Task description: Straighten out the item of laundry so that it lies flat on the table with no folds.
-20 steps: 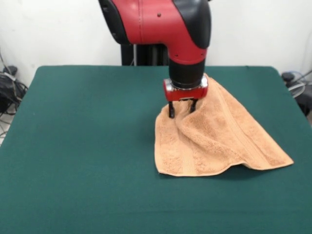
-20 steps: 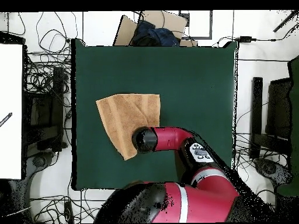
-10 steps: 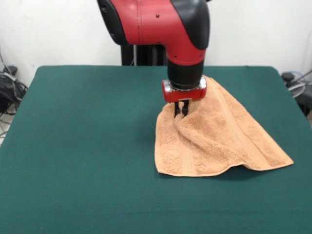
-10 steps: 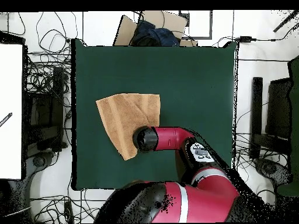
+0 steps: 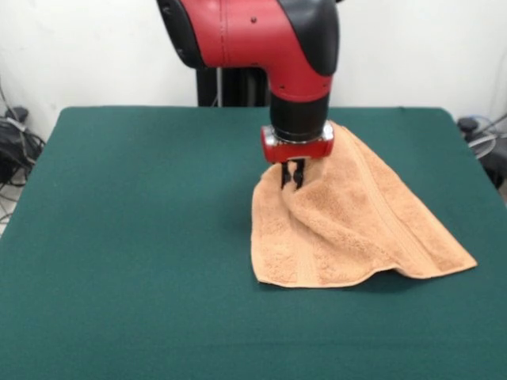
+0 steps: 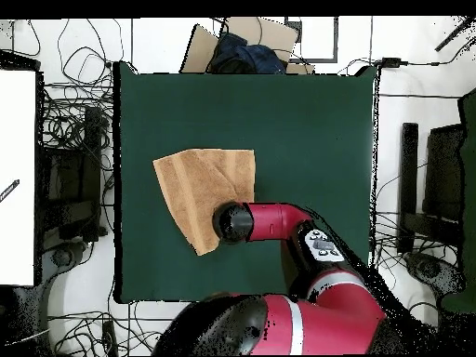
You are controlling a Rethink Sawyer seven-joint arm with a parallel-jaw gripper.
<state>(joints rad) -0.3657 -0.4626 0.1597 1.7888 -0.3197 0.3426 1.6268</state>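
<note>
The peach-tan towel, the item of laundry [image 5: 348, 226] [image 6: 197, 191], lies rumpled right of centre on the dark green table [image 5: 135, 237] [image 6: 307, 130], with ridges running from its top corner down to a flat front edge. My gripper [image 5: 292, 179] hangs straight down over the towel's upper left part, shut on a pinch of the cloth, which rises slightly toward the fingers. In the overhead view the arm's wrist [image 6: 232, 221] covers the gripper and that corner of the towel.
Cables and dark equipment lie off the table's left edge [image 5: 12, 142]. A white board [image 6: 17, 177] stands beside the table in the overhead view, and a cardboard box with dark cloth [image 6: 237, 46] sits past the far edge.
The fingers went from spread on the towel to shut on a fold of it. The gripper has not yet risen or drawn the cloth up.
</note>
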